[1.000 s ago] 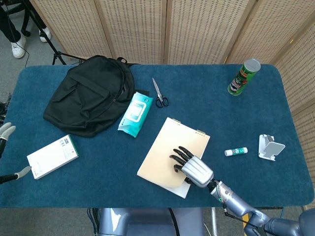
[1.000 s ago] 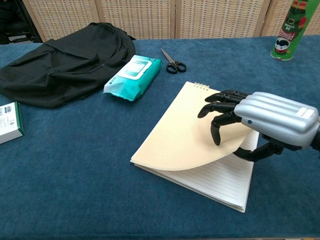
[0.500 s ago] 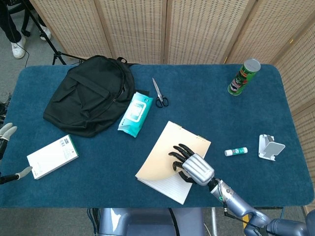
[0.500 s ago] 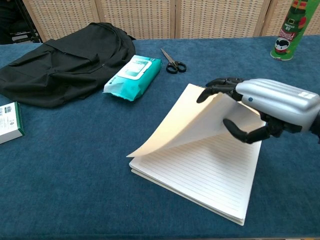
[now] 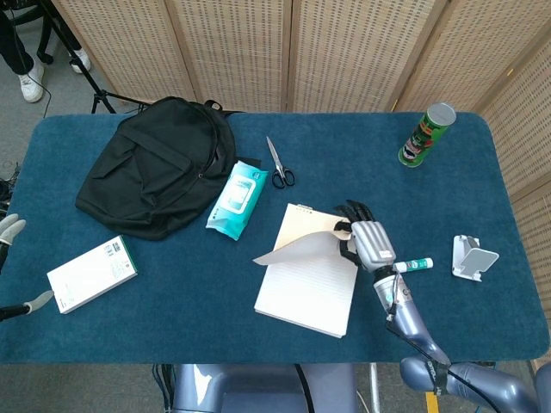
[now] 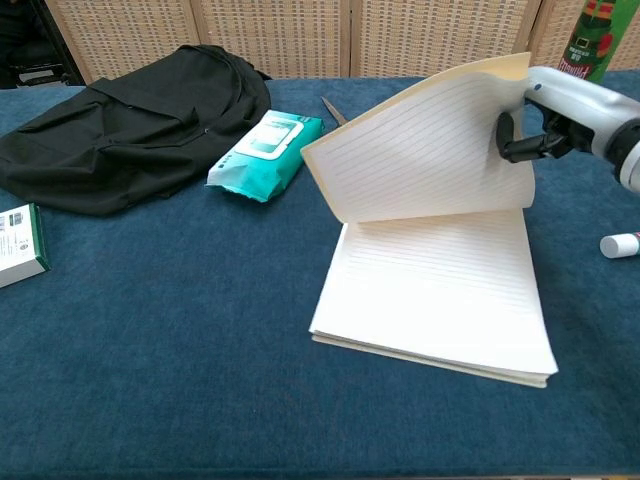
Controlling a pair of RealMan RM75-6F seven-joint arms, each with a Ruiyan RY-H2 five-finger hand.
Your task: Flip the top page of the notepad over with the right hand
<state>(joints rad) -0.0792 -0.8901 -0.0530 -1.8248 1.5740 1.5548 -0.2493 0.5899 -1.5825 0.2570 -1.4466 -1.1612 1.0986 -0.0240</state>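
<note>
The cream notepad lies on the blue table near the front middle. Its top page is lifted high and curls back toward the far edge, lined underside facing the chest view. My right hand pinches the page's right edge above the pad's top end. My left hand shows only as pale fingertips at the far left edge of the head view, spread wide open and holding nothing.
A black backpack, teal wipes pack and scissors lie behind the pad. A glue stick and white stand are to the right, a green can far right, a white box front left.
The right hand rose and moved toward the far edge, taking the top page from nearly flat to upright and curled back. The pad shifted slightly right.
</note>
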